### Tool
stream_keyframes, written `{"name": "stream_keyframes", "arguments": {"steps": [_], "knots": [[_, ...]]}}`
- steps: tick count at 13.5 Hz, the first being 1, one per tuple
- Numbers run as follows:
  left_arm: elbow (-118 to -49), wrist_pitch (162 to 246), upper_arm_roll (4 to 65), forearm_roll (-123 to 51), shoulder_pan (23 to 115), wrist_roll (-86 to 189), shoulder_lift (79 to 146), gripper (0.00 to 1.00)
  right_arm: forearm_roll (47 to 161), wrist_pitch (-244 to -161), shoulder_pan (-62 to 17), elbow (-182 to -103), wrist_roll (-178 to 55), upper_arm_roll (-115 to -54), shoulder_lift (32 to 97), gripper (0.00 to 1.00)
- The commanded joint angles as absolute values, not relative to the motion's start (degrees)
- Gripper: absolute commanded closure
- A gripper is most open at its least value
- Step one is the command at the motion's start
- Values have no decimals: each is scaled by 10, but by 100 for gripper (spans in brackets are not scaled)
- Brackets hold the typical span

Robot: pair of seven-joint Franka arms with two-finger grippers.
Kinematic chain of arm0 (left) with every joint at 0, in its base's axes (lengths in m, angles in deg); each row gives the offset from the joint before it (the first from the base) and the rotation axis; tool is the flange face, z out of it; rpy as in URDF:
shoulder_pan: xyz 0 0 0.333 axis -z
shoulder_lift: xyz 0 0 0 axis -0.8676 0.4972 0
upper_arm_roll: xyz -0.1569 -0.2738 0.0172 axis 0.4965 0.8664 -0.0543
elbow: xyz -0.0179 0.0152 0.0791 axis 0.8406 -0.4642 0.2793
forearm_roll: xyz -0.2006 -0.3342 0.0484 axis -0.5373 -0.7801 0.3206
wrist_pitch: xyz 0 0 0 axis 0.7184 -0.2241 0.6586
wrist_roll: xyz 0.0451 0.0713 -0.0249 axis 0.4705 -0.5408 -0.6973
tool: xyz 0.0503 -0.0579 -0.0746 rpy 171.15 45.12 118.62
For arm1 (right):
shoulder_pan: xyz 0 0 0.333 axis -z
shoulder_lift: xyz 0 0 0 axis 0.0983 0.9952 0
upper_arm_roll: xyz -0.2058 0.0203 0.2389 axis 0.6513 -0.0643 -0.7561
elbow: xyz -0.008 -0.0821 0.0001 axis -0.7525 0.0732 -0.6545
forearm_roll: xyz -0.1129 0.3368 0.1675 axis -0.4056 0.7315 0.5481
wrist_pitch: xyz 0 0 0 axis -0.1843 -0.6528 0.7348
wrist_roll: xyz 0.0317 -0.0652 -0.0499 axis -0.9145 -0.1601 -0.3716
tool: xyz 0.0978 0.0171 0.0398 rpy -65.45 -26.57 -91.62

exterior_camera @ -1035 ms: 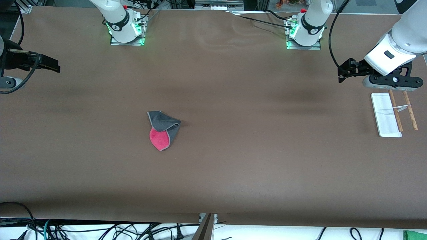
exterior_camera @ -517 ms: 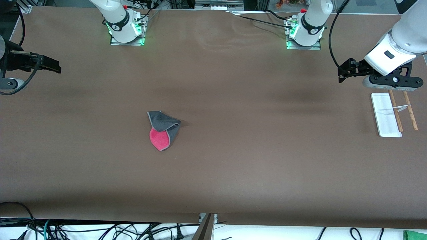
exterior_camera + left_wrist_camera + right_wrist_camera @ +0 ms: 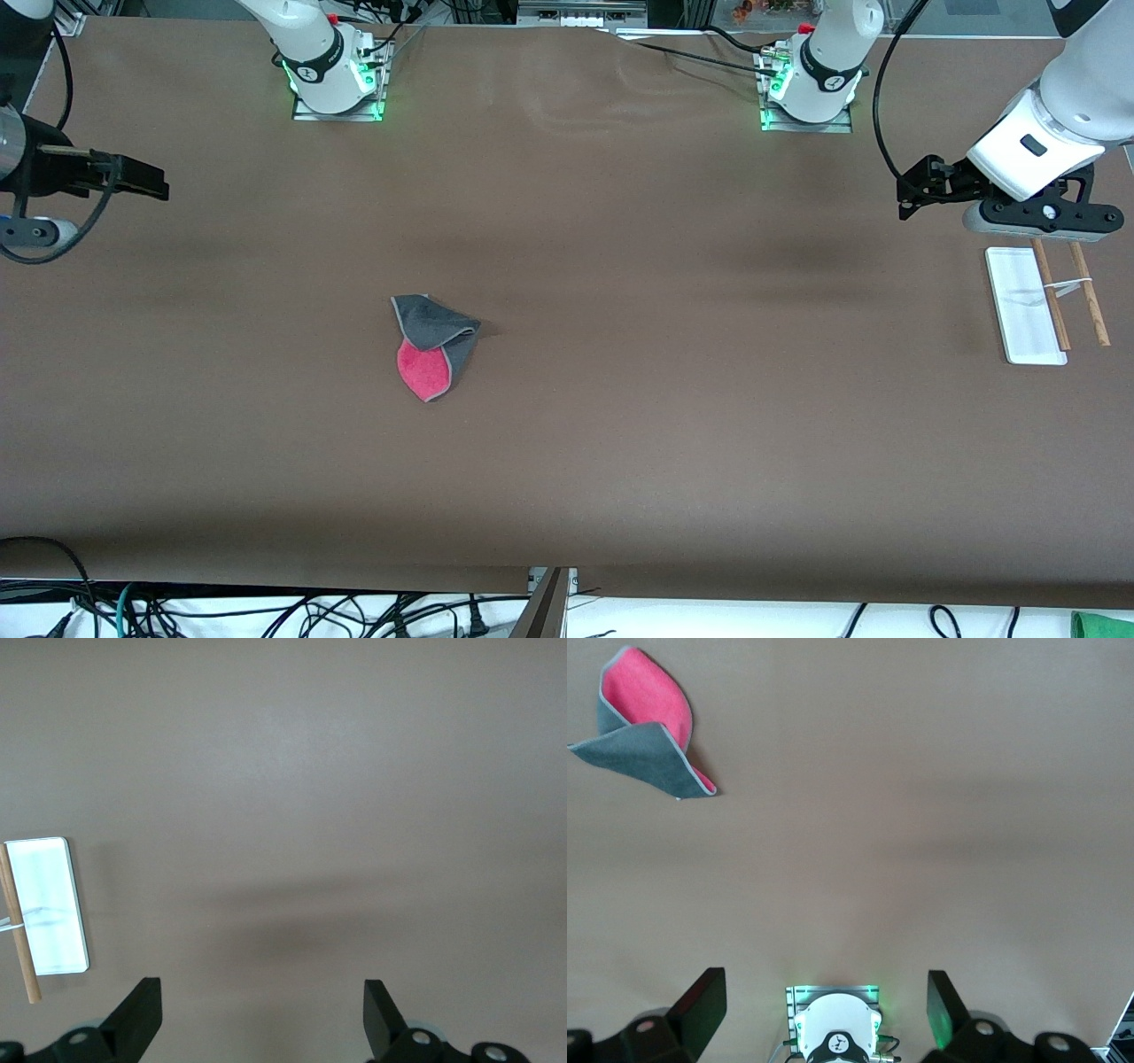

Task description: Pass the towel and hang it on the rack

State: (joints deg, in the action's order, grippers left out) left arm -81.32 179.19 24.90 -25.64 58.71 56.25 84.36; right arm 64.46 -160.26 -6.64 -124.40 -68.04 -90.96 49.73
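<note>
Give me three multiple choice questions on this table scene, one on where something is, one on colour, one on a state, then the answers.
1. The rack stands
A. at the left arm's end of the table
B. at the right arm's end
C. on the towel

2. The towel's upturned faces are
A. blue and white
B. grey and pinkish-red
C. all green

3. The right hand is
A. shut on the towel
B. open, holding nothing
C. resting on the rack

Answers: 1 A, it stands below the left hand. 2 B, both colours show. 3 B, fingers apart, towel lying on the table.
</note>
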Motion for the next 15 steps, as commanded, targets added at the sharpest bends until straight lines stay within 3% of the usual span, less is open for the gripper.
{"name": "stream_keyframes", "arguments": {"steps": [1,6,15], "knots": [[-796,1779,252,-258,584,560,849,0,656,-1605,-90,-1248,-680,-913,518,0],[-795,1779,250,-258,584,560,850,0,763,-1616,-88,-1257,-678,-911,596,0],[-795,1779,249,-258,584,559,849,0,901,-1736,-93,-1264,-583,-913,754,0]]}}
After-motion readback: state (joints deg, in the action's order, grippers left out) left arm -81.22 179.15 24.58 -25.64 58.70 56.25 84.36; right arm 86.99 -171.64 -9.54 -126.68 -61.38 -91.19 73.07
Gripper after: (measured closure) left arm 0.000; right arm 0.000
